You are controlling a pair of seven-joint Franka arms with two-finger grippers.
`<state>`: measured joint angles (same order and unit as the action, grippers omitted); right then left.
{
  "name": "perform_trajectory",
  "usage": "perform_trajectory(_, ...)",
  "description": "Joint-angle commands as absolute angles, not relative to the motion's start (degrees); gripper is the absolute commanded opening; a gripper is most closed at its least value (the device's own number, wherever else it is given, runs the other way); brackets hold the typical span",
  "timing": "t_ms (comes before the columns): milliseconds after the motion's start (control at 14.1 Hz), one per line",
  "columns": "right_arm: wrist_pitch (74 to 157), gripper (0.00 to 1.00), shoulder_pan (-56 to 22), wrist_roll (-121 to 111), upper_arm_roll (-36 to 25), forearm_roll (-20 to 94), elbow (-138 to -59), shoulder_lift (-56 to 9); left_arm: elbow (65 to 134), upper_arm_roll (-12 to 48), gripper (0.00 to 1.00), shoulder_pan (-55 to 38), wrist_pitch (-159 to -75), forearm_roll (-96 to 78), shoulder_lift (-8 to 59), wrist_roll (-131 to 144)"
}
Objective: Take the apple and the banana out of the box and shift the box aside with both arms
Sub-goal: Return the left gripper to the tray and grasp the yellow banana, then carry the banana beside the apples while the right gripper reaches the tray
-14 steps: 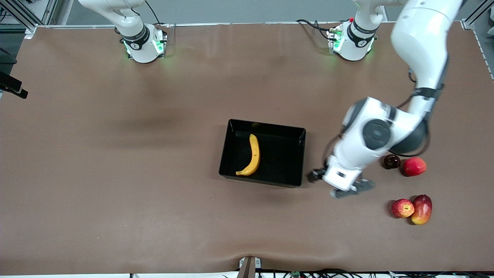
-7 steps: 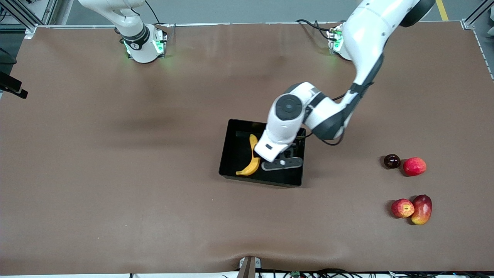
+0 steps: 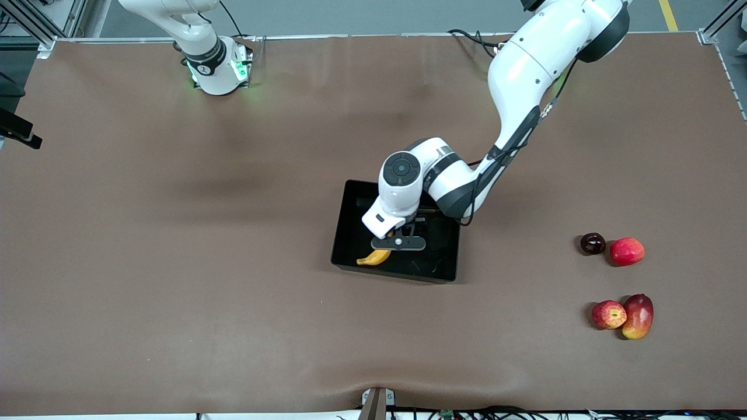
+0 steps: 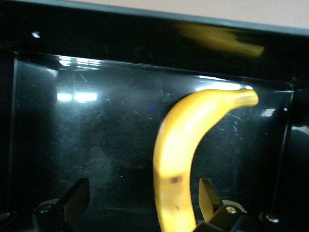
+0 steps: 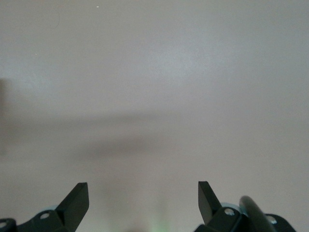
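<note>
I've got the left gripper [image 3: 398, 241] down in the black tray [image 3: 350, 233] mid-table, jaws wide, straddling the banana [image 4: 181, 159] w/o gripping it. Banana lies on the tray floor. Right gripper [image 5: 143, 195] waits up off the table, jaws wide, holding nothing. Streaked apple [image 3: 608, 314] sits toward the left arm's end, touching the mango [image 3: 638, 316].
</note>
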<state>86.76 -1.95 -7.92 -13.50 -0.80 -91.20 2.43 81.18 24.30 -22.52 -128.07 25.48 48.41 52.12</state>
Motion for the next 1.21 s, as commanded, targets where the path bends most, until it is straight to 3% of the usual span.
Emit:
perform_trajectory(0, 86.66, 1.0, -0.79, -7.65, -12.74, -0.88, -90.88, 2.11, 80.07, 23.91, 1.0, -24.17, -130.06, 26.54, 49.92, 51.94)
perform_trajectory(284, 87.89, 1.0, -0.7, -8.08, -12.74, -0.97, -90.53, 1.76, 80.07, 23.82, 1.0, -24.35, -132.01, 26.63, 51.77, 51.25)
perform_trajectory(425, 87.63, 1.0, -0.88, -8.17, -12.66, -0.88, -90.53, 1.32, 80.07, 23.82, 0.85, -24.34, -132.1, 26.54, 51.77, 49.84)
perform_trajectory(496, 87.71, 1.0, -0.88, -8.17, -12.74, -0.88, -90.53, 1.32, 80.16, 23.82, 0.75, -24.35, -132.01, 26.46, 51.77, 49.92)
perform_trajectory(638, 87.89, 1.0, -0.7, -8.17, -12.66, -0.88, -89.92, -0.43, 80.16, 23.82, 0.32, -24.35, -132.01, 25.93, 51.86, 50.53)
perform_trajectory(780, 87.8, 1.0, -0.88, -8.17, -12.66, -1.14, -89.21, -0.79, 80.16, 23.82, 0.0, -24.61, -132.01, 25.93, 51.86, 50.71)
perform_trajectory(1134, 89.65, 1.0, -1.05, -8.26, -12.66, -1.05, -89.03, -6.77, 80.07, 23.82, 0.0, -25.4, -131.84, 26.02, 51.6, 50.54)
